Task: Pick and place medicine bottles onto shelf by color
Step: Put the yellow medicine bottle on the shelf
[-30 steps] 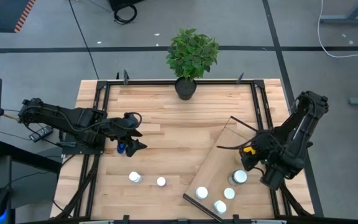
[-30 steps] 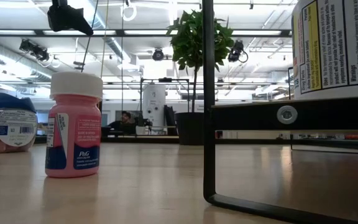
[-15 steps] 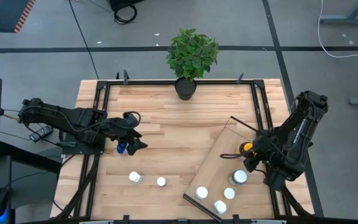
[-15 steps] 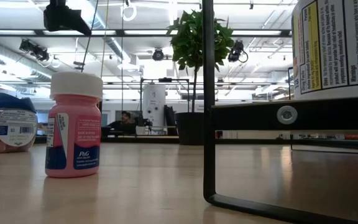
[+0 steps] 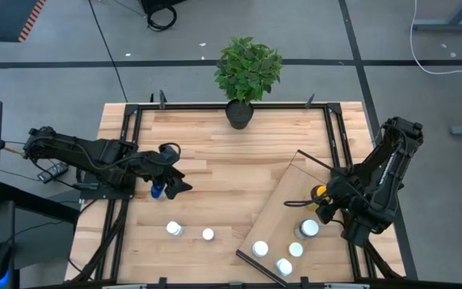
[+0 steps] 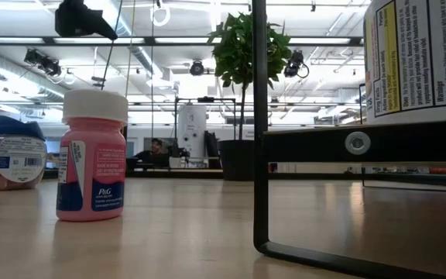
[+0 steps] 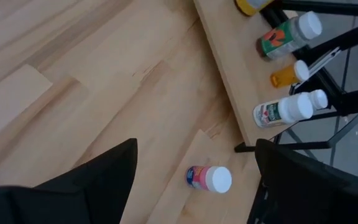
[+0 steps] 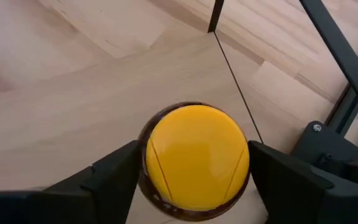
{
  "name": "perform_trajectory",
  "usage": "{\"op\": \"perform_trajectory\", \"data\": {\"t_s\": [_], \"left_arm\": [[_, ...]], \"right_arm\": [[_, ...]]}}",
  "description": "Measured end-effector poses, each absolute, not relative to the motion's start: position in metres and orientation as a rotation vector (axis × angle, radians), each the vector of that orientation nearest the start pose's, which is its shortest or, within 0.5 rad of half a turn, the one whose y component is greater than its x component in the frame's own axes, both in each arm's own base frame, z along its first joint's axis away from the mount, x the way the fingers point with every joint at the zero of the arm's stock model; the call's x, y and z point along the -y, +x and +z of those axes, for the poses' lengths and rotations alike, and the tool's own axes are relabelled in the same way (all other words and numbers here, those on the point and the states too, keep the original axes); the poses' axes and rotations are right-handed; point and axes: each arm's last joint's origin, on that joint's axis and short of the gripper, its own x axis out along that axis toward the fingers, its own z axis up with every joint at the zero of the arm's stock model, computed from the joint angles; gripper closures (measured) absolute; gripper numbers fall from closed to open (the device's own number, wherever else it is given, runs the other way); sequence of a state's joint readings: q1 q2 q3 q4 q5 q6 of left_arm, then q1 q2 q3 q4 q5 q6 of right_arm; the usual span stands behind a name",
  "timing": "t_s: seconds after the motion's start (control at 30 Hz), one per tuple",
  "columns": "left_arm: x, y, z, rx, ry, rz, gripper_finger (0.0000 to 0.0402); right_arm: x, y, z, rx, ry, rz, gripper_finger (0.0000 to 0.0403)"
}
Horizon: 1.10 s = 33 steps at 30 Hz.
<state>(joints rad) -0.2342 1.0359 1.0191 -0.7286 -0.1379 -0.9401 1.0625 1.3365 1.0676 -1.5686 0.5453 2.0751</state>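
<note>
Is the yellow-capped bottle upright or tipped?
Upright: the right wrist view looks straight down on the round cap of the yellow-capped bottle, standing on the shelf.

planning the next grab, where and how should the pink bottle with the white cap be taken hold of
Take the pink bottle by its straight round body below the white cap, fingers coming down from above to close on opposite sides. It stands upright on the table, and the neighbouring bottle stands apart from it, probably leaving room for the fingers.
</note>
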Motion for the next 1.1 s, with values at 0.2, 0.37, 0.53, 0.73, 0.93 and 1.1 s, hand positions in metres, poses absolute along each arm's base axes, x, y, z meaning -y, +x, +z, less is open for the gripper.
{"op": "perform_trajectory", "data": {"t_s": [0.2,0.37,0.53,0.73,0.93,1.1], "left_arm": [[0.043,0.199,0.322,-0.699,-0.763,0.249,0.0072],[0.044,0.198,0.322,-0.713,-0.759,0.223,0.0072],[0.046,0.197,0.321,-0.777,-0.708,0.131,0.0072],[0.045,0.192,0.316,-0.845,-0.644,0.124,0.0072],[0.046,0.192,0.316,-0.849,-0.643,0.122,0.0072],[0.053,0.192,0.317,-0.851,-0.649,0.066,0.0072]], "right_arm": [[-0.157,0.104,0.270,-0.900,0.481,-0.839,0.0086],[-0.162,0.107,0.285,-0.920,0.491,-0.776,0.0086],[-0.166,0.109,0.301,-0.925,0.524,-0.724,0.0086],[-0.163,0.117,0.312,-0.956,0.534,-0.706,0.0086],[-0.160,0.120,0.311,-1.027,0.532,-0.718,0.0086],[-0.160,0.121,0.315,-1.033,0.561,-0.719,0.0086]]}}
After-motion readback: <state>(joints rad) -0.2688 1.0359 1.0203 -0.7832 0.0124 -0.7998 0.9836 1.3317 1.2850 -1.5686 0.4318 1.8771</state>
